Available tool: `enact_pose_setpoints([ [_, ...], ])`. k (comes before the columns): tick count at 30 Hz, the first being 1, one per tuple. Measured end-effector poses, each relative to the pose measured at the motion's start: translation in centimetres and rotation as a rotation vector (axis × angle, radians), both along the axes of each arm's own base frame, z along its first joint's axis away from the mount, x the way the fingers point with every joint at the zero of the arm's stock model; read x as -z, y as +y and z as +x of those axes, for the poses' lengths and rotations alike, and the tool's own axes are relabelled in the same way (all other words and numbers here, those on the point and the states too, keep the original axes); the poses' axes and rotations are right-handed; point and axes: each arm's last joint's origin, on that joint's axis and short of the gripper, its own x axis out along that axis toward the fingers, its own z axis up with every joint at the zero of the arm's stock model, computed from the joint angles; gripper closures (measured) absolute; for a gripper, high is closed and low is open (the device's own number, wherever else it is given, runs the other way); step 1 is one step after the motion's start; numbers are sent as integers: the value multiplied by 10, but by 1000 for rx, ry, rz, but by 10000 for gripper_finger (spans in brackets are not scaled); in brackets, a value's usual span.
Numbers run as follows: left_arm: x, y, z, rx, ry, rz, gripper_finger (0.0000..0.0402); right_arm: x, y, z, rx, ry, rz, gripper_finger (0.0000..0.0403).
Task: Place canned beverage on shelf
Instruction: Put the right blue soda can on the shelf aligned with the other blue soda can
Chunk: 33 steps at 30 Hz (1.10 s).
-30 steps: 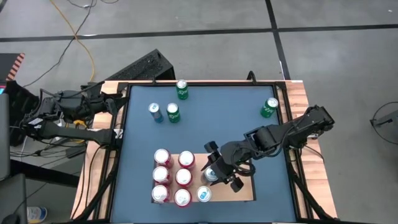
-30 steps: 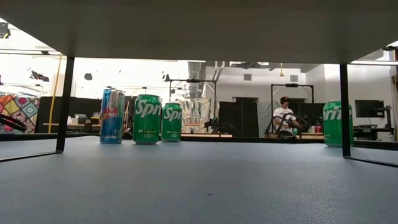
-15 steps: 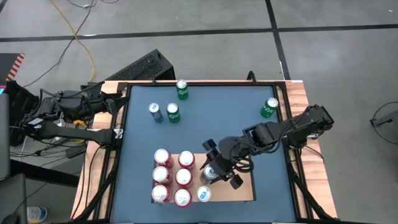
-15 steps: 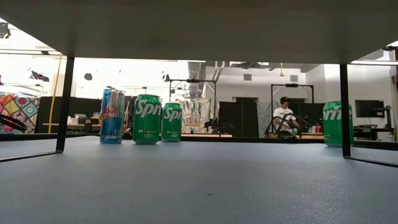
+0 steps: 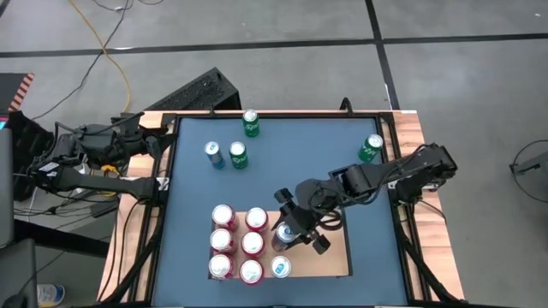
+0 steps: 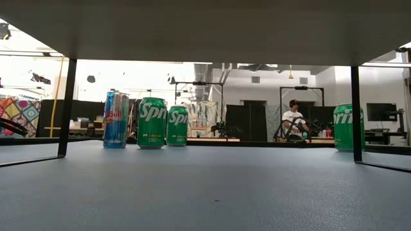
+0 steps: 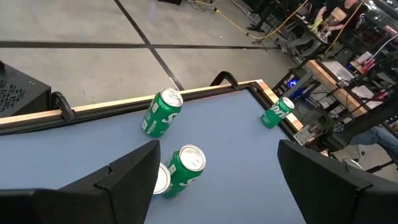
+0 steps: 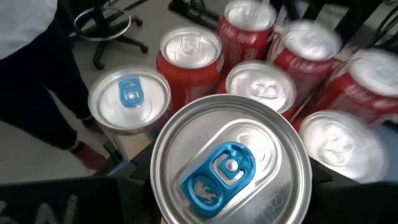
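My right gripper [image 5: 289, 234] is shut on a silver can with a blue tab [image 8: 229, 163] over the pale tan shelf [image 5: 338, 258], just right of six red cans [image 5: 237, 243]. A second blue-tab can [image 5: 280, 267] stands on the shelf nearer the front edge. On the blue table beyond stand three green cans [image 5: 238, 156] [image 5: 250, 122] [image 5: 371, 148] and a blue can [image 5: 213, 154]. My left gripper [image 7: 217, 152] waits open at the table's far left, with nothing between its fingers. My right gripper pinches the blue-tab can between its two fingers, one on each side just under the top rim [image 8: 155, 177]. The fingers slant down at it from the table's right. The can is upright. Its body hides its base, so lifted or standing cannot be told.
The red cans [image 8: 189, 53] crowd close beside the held can. In the low view the shelf's underside [image 6: 205, 25] spans the top on black legs [image 6: 66, 106], with the table's cans [image 6: 152, 122] behind. A person [image 6: 293, 119] sits far back in the room.
My right gripper has carried the blue-tab can a short way toward the table's left, closer to the red cans. The can has stayed upright in the hold.
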Motion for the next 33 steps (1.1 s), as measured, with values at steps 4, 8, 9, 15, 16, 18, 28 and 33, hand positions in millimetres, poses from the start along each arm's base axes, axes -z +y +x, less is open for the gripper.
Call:
enact_pose_setpoints([
  [4,0,0,0,1,1,3,93,9,3,6,-31,36,23,188],
  [8,0,0,0,1,0,3,93,12,3,6,-45,61,27,188],
  [9,0,0,0,1,-1,3,93,12,4,6,-46,54,28,188],
  [15,0,0,0,-3,0,5,93,12,0,7,-30,53,23,188],
  [16,0,0,0,-3,0,5,93,12,0,7,-29,63,21,188],
  [18,0,0,0,-3,0,5,93,12,0,7,-33,59,25,188],
  [28,0,0,0,-2,1,5,93,12,0,7,-24,57,20,159],
  [33,0,0,0,-2,2,5,93,11,-1,9,-19,47,26,158],
])
